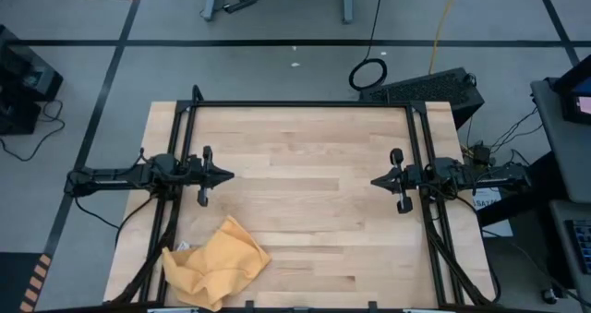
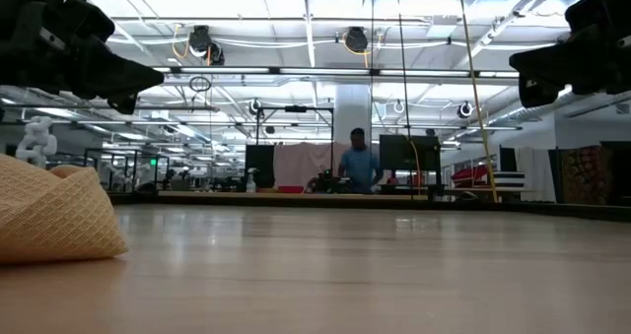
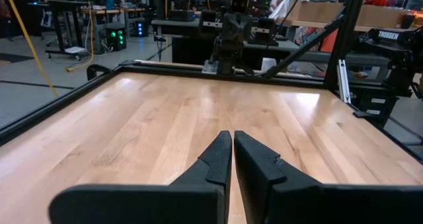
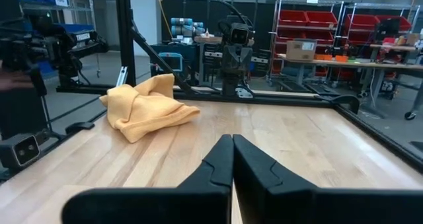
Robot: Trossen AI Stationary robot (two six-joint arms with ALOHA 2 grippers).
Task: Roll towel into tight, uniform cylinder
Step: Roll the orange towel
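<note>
The towel (image 1: 214,262) lies crumpled in a loose heap at the bench's (image 1: 305,165) near edge, just below the left pincer (image 1: 227,175). That pincer is closed and empty. Across the bench from the towel, the right pincer (image 1: 377,181) is also closed, holding nothing.

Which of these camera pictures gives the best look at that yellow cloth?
The high view: the whole crumpled towel shows near the table's front-left edge. The right wrist view shows it whole but from the side, the low view only part of it at the frame's edge, the left wrist view none.
</note>
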